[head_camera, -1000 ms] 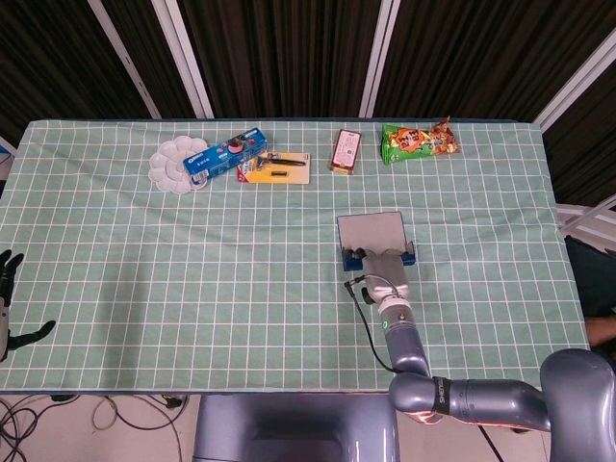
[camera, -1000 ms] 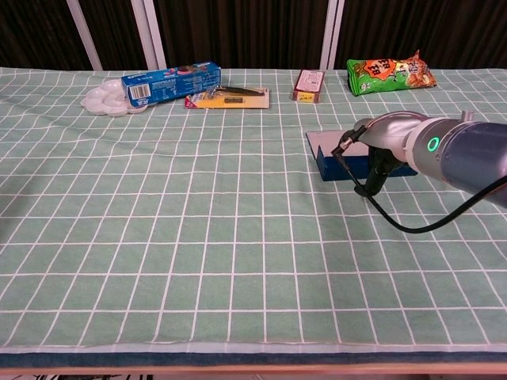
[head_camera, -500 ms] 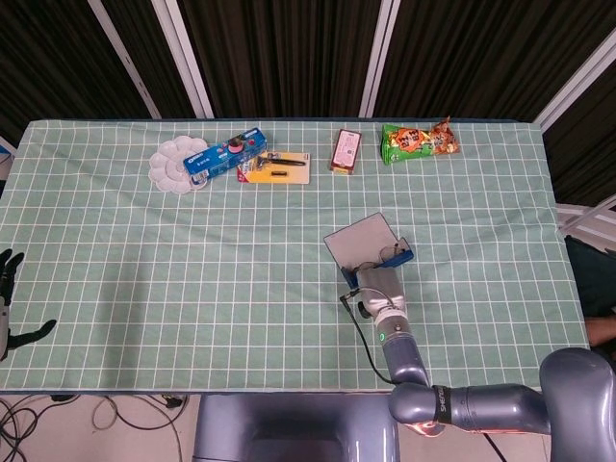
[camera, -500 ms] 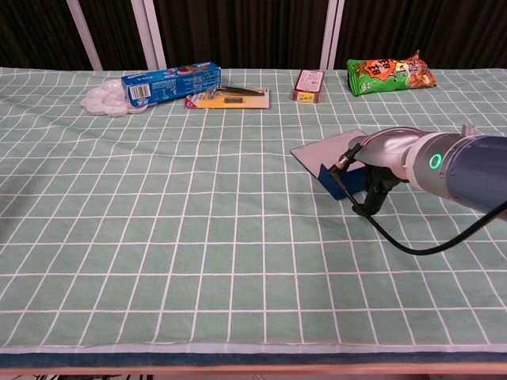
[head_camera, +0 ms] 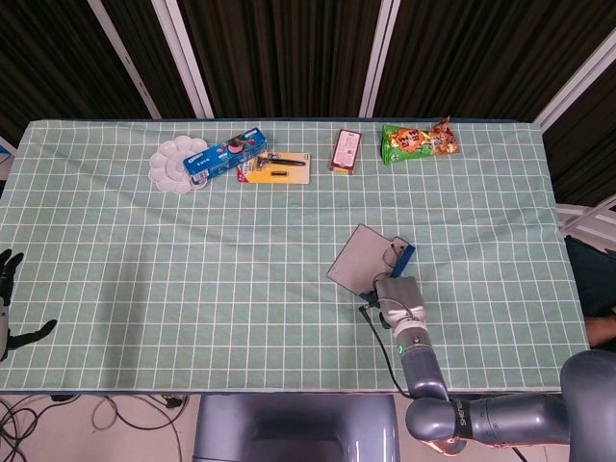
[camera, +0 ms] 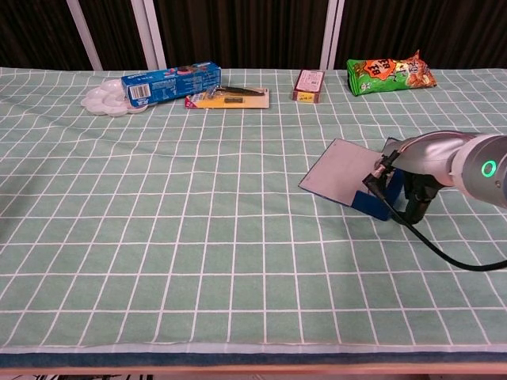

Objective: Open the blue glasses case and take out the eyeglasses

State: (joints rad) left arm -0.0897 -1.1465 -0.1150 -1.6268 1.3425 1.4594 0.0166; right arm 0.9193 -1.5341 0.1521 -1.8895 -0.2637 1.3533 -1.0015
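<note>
Partly hidden under the right hand (camera: 413,184), the blue glasses case (camera: 372,203) lies open on the green checked desk (head_camera: 192,260), grey lid (head_camera: 359,259) spread flat; that hand's grip cannot be told. At the desk's edge, the left hand (head_camera: 10,298) hangs with fingers apart.

Your blue case (head_camera: 377,261) (camera: 354,184) lies open on the green checked cloth, right of centre, turned at an angle. Its flat grey lid (head_camera: 358,259) (camera: 339,172) spreads toward the left; the blue base sits at its right edge. You can see part of the eyeglasses.
</note>
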